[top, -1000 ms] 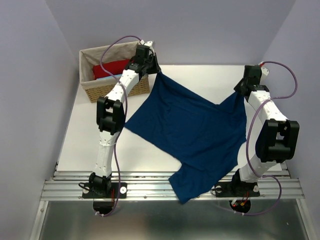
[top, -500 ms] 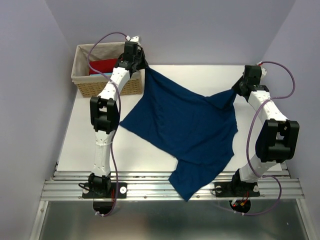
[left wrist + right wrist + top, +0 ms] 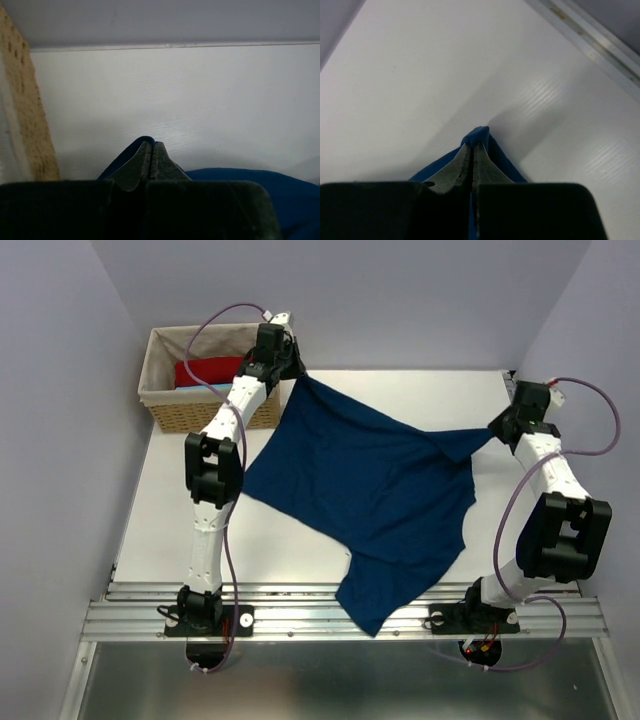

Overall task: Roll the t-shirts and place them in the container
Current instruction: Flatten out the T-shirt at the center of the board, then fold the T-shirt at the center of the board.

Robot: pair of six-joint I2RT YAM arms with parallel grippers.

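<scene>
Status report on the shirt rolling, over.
Left hand shut on navy t-shirt corner beside basket. Right hand shut on opposite corner. Shirt spread out, one end past near edge of table. Nothing blocking.

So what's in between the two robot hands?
The dark blue t-shirt. The left gripper pinches one corner, the right gripper another, so it spans the gap. The top view shows it best.

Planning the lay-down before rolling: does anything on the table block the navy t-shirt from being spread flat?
Nothing visible does. The left tool and right tool each pinch a corner of the navy t-shirt over the white table; the wicker basket stands off at the far-left corner.
</scene>
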